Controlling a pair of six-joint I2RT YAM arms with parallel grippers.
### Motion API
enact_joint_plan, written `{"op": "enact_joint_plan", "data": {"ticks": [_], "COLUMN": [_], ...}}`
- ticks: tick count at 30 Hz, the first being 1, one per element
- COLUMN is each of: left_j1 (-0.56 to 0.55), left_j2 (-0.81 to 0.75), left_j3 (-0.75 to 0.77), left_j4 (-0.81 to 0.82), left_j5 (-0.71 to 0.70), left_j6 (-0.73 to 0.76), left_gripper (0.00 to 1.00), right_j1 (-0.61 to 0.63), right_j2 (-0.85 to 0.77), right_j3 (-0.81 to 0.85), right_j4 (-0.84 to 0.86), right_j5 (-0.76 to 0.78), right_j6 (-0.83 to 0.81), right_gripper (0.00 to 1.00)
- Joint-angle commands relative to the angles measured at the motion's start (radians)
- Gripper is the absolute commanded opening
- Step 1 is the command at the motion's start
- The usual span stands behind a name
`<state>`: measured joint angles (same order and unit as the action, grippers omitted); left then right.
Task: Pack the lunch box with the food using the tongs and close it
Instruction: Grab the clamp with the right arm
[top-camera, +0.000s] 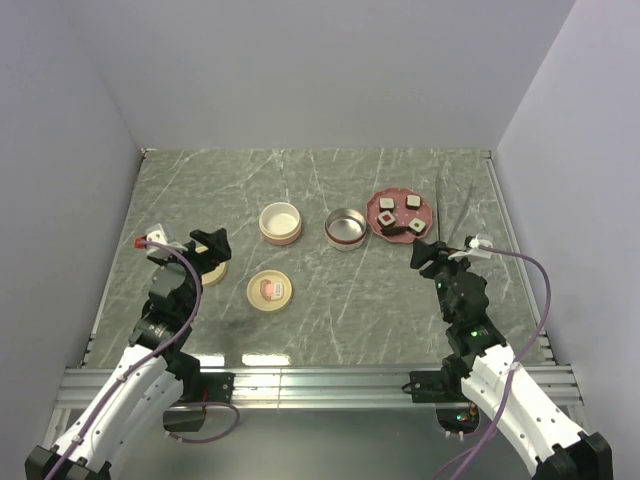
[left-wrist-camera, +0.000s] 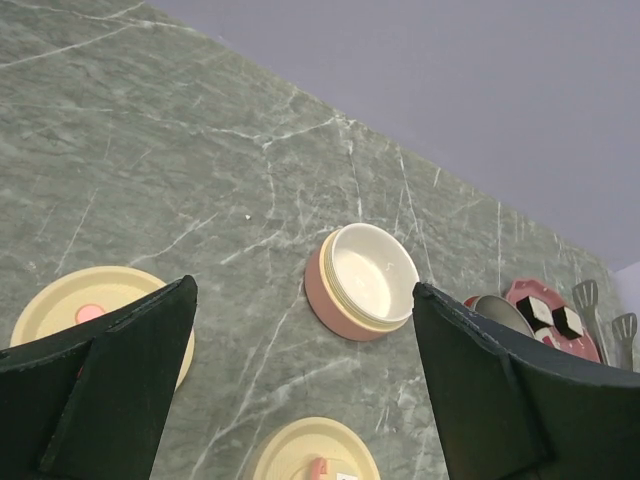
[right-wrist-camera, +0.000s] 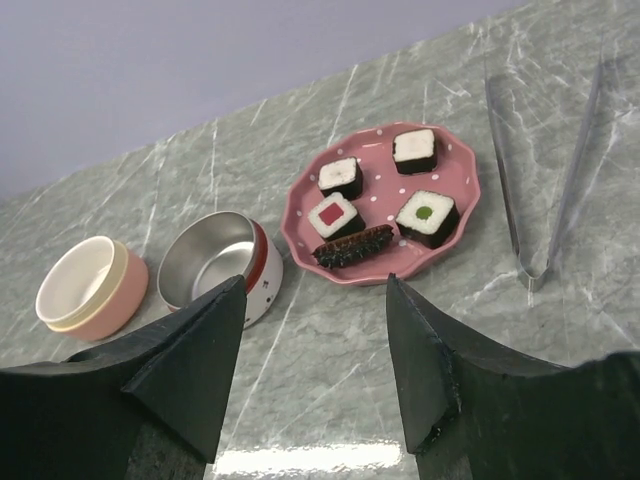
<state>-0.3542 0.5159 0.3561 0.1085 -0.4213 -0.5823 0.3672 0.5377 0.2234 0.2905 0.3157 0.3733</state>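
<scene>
Right claw (right-wrist-camera: 315, 300): jaws apart with nothing between them. It hangs on the near side of the pink plate (right-wrist-camera: 385, 195).

Left claw (left-wrist-camera: 303, 330): jaws spread wide and empty, over the near-left part of the surface (top-camera: 330, 180), above one cream lid (left-wrist-camera: 90, 310).

Tongs (right-wrist-camera: 534, 277): they lie flat on the surface just right of the pink plate. The joined end points near, toward me, and the two tips point far.

How the tongs will handle: I judge them light, thin and springy. The metal is probably slick, and they sit very low. I would pinch across both arms around mid-length, so that closing my jaws also closes the tips. Gripping near the joint would give little squeeze.

Food (right-wrist-camera: 426, 218): four small square rolls and one dark long piece, all on the plate. They look soft, so a gentle squeeze should do.

Lunch box: the steel bowl (right-wrist-camera: 215, 262) is just left of the plate, and the pink bowl (right-wrist-camera: 85, 290) is further left. Both are uncovered and hold no food. A second lid (top-camera: 269, 290) lies near of them.
</scene>
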Motion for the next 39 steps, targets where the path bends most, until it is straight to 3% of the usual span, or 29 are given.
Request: {"op": "enact_joint_plan", "data": {"ticks": [1, 11, 18, 21, 23, 27, 32, 39], "left_j1": [-0.002, -0.002, -0.003, -0.002, -0.003, -0.003, -0.003, -0.003], "left_j2": [0.004, -0.001, 0.045, 0.078, 0.082, 0.043, -0.016, -0.044], "left_j3": [0.004, -0.006, 0.014, 0.024, 0.02, 0.006, -0.02, -0.025], "left_j4": [0.039, 0.051, 0.022, 0.019, 0.026, 0.03, 0.036, 0.025], "left_j5": [0.026, 0.044, 0.036, 0.041, 0.052, 0.065, 0.085, 0.099], "left_j6": [0.022, 0.019, 0.006, -0.001, -0.004, -0.004, -0.01, -0.014], "left_gripper": [0.96, 0.96, 0.97, 0.97, 0.97, 0.98, 1.0, 0.99], "right_j1": [0.009, 0.01, -0.002, -0.088, -0.216, -0.354, -0.363, -0.363], "right_j2": [0.01, 0.112, 0.272, 0.356, 0.433, 0.563, 0.784, 0.912], "right_j3": [0.04, 0.12, 0.321, 0.382, 0.407, 0.468, 0.603, 0.688], "right_j4": [0.015, -0.088, -0.251, -0.278, -0.284, -0.286, -0.375, -0.407], "right_j5": [0.048, 0.21, 0.37, 0.315, 0.177, 0.034, 0.033, 0.042], "right_j6": [-0.004, 0.026, 0.061, 0.056, 0.067, 0.098, 0.081, 0.073], "right_gripper": [0.65, 0.7, 0.94, 0.98, 0.98, 0.98, 0.98, 0.98]}}
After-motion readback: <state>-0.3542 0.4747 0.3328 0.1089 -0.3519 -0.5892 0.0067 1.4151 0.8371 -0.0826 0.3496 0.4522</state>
